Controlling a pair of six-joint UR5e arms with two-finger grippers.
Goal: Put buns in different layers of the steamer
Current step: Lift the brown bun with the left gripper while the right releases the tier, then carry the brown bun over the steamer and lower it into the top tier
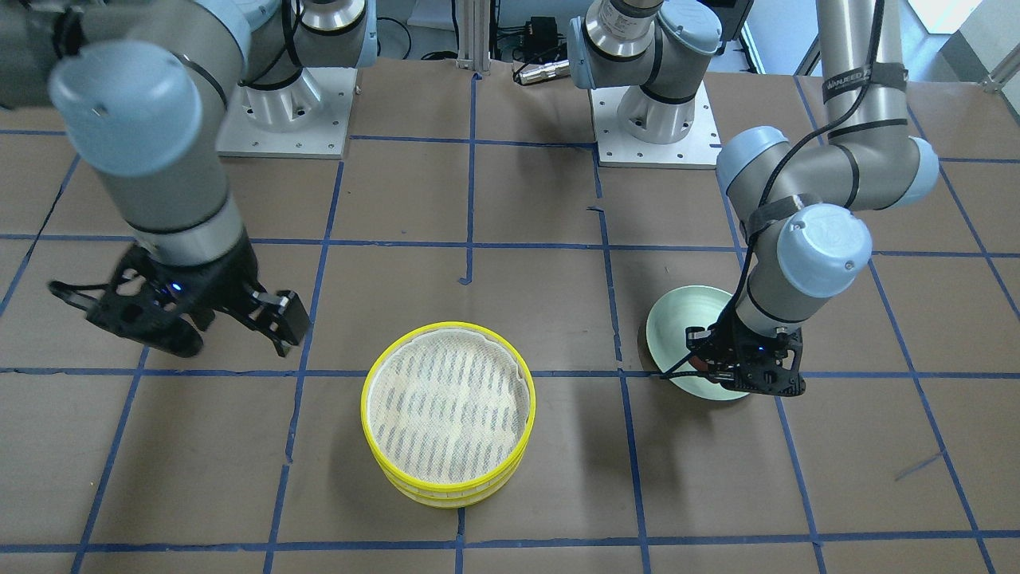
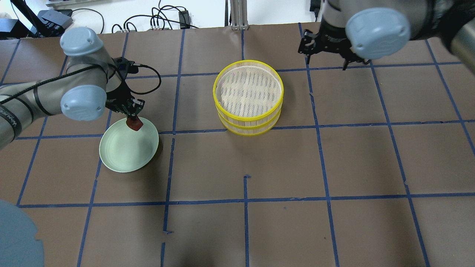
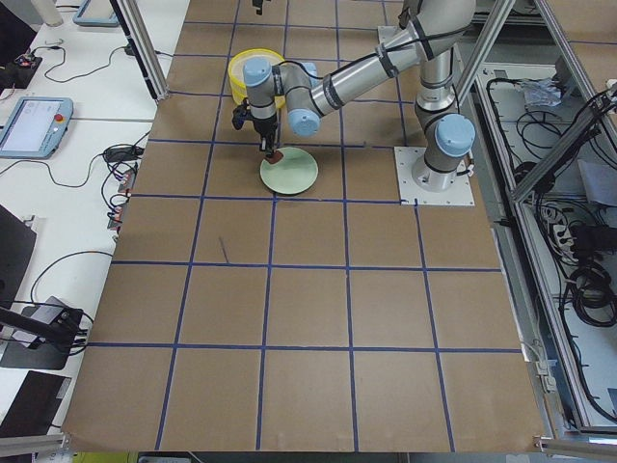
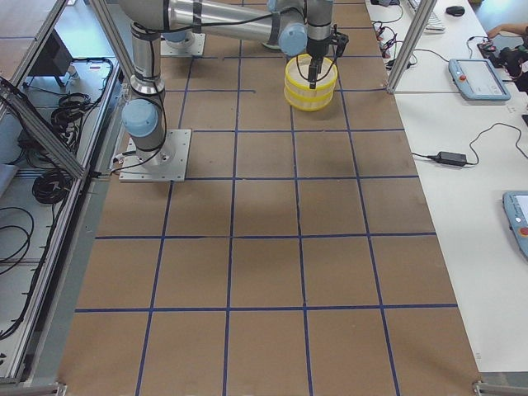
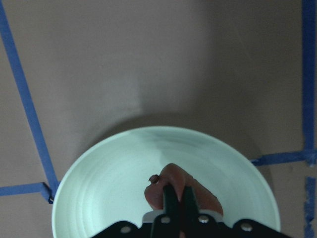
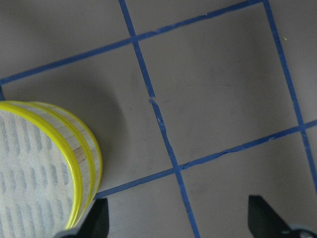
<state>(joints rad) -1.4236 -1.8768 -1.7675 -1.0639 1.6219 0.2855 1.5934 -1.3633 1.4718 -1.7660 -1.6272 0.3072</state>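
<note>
The steamer (image 2: 214,92) is two yellow-rimmed trays stacked at the table's middle; the top tray (image 1: 364,399) holds nothing. It also shows in the right wrist view (image 6: 49,163). My left gripper (image 2: 133,118) is shut on the reddish-brown bun (image 2: 135,125) and holds it over the far edge of the pale green plate (image 2: 126,155). The left wrist view shows the fingers (image 5: 171,196) pinching the bun (image 5: 166,181) above the plate (image 5: 109,188). My right gripper (image 2: 327,59) is open and empty, to the right of the steamer. The white bun is out of view.
The table is brown paper marked with a blue tape grid. The two arm bases (image 1: 287,112) stand at the robot's edge. Cables and control boxes (image 2: 52,18) lie beyond the far edge.
</note>
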